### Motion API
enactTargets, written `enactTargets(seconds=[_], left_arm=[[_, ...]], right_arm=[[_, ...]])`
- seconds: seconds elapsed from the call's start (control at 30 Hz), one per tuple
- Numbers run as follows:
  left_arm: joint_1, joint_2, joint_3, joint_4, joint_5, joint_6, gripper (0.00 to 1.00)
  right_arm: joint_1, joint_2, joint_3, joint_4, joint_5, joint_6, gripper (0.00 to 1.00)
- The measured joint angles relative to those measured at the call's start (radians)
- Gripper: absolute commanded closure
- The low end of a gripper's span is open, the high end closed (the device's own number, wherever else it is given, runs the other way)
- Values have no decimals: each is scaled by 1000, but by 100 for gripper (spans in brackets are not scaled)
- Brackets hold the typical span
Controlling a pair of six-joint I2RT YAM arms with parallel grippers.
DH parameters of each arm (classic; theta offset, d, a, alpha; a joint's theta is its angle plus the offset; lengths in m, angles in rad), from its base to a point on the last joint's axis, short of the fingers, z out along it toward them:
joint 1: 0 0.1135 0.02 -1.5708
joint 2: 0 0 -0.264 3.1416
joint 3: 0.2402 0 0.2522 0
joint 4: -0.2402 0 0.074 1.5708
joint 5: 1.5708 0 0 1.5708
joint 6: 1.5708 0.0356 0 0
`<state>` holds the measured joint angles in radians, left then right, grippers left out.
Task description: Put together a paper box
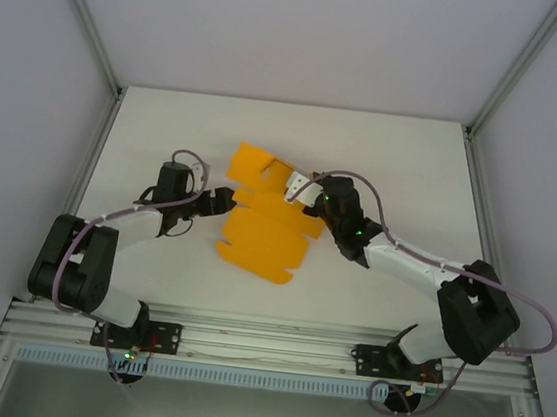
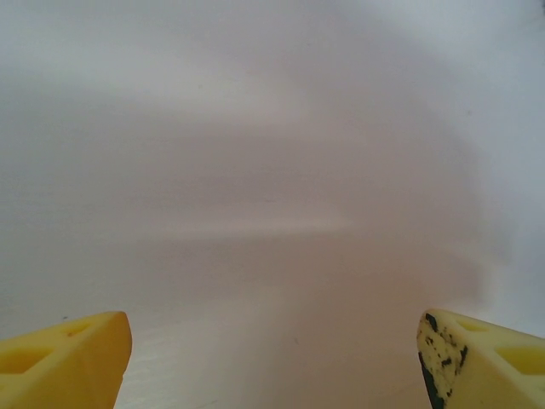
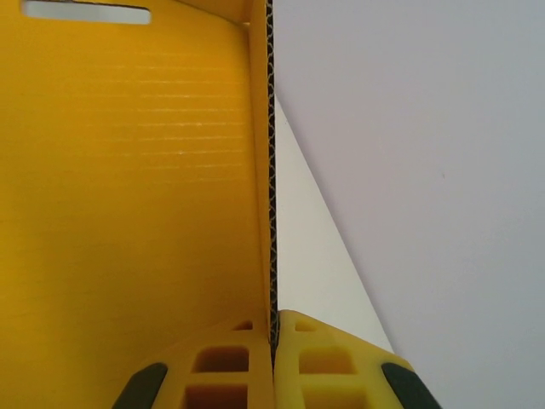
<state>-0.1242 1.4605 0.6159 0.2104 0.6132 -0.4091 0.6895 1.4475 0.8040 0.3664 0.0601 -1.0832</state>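
The paper box (image 1: 261,229) lies mostly flat on the counter (image 1: 167,125); right jaws clamp its upturned right edge, left jaws gape empty just left of it. A one-sided pull could drag or crease the card

Nothing stands between my left jaws, which are spread wide, and ahead of them the surface (image 2: 272,170) is bare. The box (image 1: 260,237) lies just beside them. My right jaws pinch its upright edge. Its panel walls off their left, and their right is free.
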Motion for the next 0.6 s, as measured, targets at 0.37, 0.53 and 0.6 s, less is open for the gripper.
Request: enactTargets(seconds=[0.37, 0.53, 0.6], left_arm=[[-42, -10, -1, 121, 124, 5, 19], [-90, 31, -4, 195, 174, 16, 27], [-92, 56, -5, 220, 180, 15, 27]], right_arm=[[29, 79, 4, 14, 21, -13, 100], [30, 82, 22, 13, 27, -5, 100], [30, 83, 31, 14, 30, 0, 100]])
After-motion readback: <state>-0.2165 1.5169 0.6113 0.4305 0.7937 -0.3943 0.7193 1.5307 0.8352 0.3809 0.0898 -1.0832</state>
